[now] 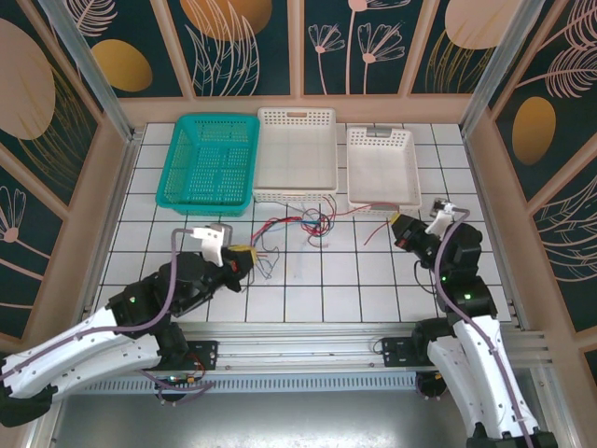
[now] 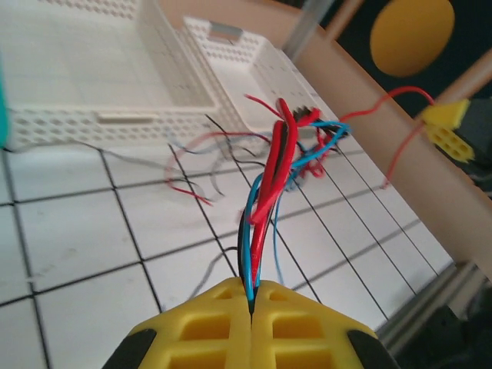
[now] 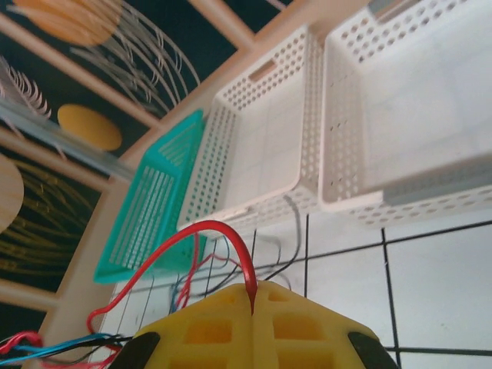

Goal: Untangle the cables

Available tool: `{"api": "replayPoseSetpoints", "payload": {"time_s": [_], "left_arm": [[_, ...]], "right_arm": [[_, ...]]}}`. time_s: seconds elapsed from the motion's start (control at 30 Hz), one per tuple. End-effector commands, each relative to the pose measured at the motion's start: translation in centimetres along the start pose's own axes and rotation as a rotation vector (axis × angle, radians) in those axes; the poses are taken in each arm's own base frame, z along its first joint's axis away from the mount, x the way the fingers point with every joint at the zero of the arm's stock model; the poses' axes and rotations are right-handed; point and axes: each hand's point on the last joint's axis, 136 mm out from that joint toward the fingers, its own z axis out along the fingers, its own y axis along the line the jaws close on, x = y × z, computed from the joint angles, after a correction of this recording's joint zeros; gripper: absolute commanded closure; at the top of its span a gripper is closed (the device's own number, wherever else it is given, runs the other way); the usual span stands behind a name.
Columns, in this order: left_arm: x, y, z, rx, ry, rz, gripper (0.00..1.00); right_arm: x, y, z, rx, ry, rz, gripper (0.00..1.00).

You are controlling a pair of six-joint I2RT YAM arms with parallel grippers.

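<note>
**Top view.** Your left pincer (image 1: 244,254) is pressed together on a bunch of the cables (image 1: 297,224). From its tips they trail ahead and to its right into a loose tangle on the tiled table (image 1: 373,280). Your right pincer (image 1: 403,231) is also closed, and one strand runs off to its left toward that tangle. Beyond the pincers stand a teal basket (image 1: 210,159), a large white basket (image 1: 296,154) and a smaller white basket (image 1: 381,168).

**Left wrist view.** The left pincer (image 2: 251,301) has its yellow fingers (image 2: 207,323) shut tight. You can see red, blue and black strands pinched in the seam between them. The bundle rises straight ahead of the tips and spreads into the tangle just short of the white baskets. Far ahead and to the right, the right pincer (image 2: 444,127) holds a slack red strand.

**Right wrist view.** The right pincer (image 3: 254,298) is clamped on a single red cable (image 3: 217,223). It arcs up from the seam and falls away to the left. The rest of the cables lie low at the pincer's left, and the three baskets stand ahead of it.
</note>
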Motion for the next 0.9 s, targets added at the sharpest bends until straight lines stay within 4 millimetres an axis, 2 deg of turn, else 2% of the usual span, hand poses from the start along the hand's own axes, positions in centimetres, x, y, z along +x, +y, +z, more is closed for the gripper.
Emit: {"api": "replayPoseSetpoints", "payload": {"time_s": [0.0, 0.2, 0.43, 0.57, 0.73, 0.87], "left_arm": [[-2.0, 3.4, -2.4, -0.189, -0.064, 0.055, 1.00], [-4.0, 5.2, -5.4, -0.278, -0.135, 0.040, 1.00], [-4.8, 6.8, -6.9, -0.361, -0.177, 0.015, 1.00], [-5.7, 8.0, -8.0, -0.441, -0.214, -0.002, 1.00], [-6.3, 8.7, -8.4, -0.508, -0.233, 0.002, 1.00], [-6.4, 9.0, -8.1, -0.560, -0.227, 0.022, 1.00]], "right_arm": [[-2.5, -0.1, -1.7, 0.065, -0.087, 0.000, 1.00], [-5.2, 0.6, -3.5, 0.102, -0.173, -0.005, 1.00], [-8.3, 0.6, -6.0, 0.231, -0.272, -0.047, 1.00], [-9.4, 0.3, -7.1, 0.308, -0.298, -0.066, 1.00], [-10.5, -0.7, -8.9, 0.414, -0.359, -0.067, 1.00], [-11.4, -0.2, -10.4, 0.434, -0.411, -0.054, 1.00]]}}
